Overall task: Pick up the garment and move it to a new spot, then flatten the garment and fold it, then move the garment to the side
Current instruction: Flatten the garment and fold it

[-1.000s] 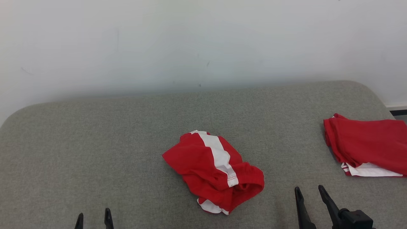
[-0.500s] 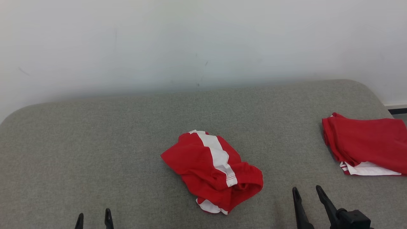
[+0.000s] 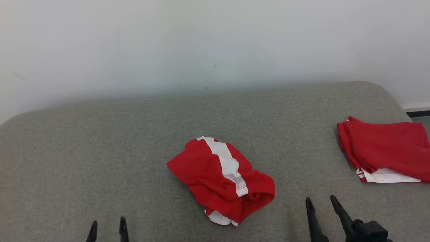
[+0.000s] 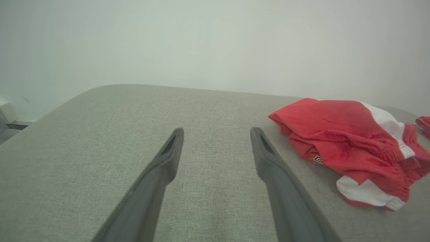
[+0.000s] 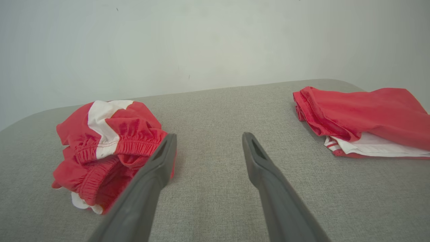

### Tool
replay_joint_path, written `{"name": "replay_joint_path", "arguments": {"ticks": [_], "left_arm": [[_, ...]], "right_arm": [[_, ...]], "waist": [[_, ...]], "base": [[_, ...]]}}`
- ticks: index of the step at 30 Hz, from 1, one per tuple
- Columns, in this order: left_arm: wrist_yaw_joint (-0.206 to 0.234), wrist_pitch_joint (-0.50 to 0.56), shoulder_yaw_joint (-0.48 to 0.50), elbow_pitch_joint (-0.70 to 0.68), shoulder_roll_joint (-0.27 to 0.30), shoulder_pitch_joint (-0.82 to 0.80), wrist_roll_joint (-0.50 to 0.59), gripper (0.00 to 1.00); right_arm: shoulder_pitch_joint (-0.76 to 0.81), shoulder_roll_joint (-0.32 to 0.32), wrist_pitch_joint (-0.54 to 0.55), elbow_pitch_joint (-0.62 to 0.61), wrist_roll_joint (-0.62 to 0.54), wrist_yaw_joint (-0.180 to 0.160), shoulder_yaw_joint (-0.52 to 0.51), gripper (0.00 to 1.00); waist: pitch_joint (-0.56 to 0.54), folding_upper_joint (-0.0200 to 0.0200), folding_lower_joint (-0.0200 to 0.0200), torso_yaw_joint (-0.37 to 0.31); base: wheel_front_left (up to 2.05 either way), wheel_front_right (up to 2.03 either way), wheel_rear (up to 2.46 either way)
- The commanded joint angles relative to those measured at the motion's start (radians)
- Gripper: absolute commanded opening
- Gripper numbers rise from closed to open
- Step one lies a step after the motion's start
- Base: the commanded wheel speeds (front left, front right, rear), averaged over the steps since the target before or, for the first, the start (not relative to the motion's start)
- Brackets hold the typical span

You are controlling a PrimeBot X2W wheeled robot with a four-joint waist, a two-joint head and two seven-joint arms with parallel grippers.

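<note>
Grey cushion (image 3: 100,141) against white wall (image 3: 201,40). Crumpled red-and-white garment (image 3: 221,181) lies centre frame, untouched. Second red garment (image 3: 383,151) folded at right edge. Left gripper (image 3: 109,222) lower left, jaws spread, empty. Right gripper (image 3: 319,200) lower right, likewise released.

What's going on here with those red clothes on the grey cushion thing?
A two-armed robot is facing a crumpled red and white fabric garment that lies in the middle of the grey upholstered surface. Nothing is being held. Its left end effector and right end effector are both open and clear of the cloth, the right one nearer to it. A folded red and white garment lies flat and apart at the far right. The picking up has not begun.
</note>
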Motion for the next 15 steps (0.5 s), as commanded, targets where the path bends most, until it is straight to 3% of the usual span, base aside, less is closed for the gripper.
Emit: {"name": "replay_joint_path", "arguments": {"ticks": [1,9,15], "left_arm": [[-0.008,-0.003,-0.008,-0.004,-0.002,-0.022,-0.012,1.00],[-0.087,0.017,-0.178,0.070,-0.002,-0.144,-0.032,1.00],[-0.110,0.093,-0.356,0.170,-0.001,-0.277,-0.008,1.00]], "right_arm": [[-0.006,0.002,-0.003,0.001,0.004,-0.002,0.004,1.00],[-0.013,0.003,0.000,0.005,0.002,-0.002,0.013,1.00],[-0.022,0.003,0.001,0.009,0.005,-0.002,0.028,1.00]], "waist": [[0.003,0.0000,-0.0001,-0.006],[0.020,0.0000,-0.0001,-0.065],[0.036,0.0000,-0.0001,-0.133]], "base": [[0.00,0.00,0.00],[0.00,0.00,0.00],[0.00,0.00,0.00]]}}
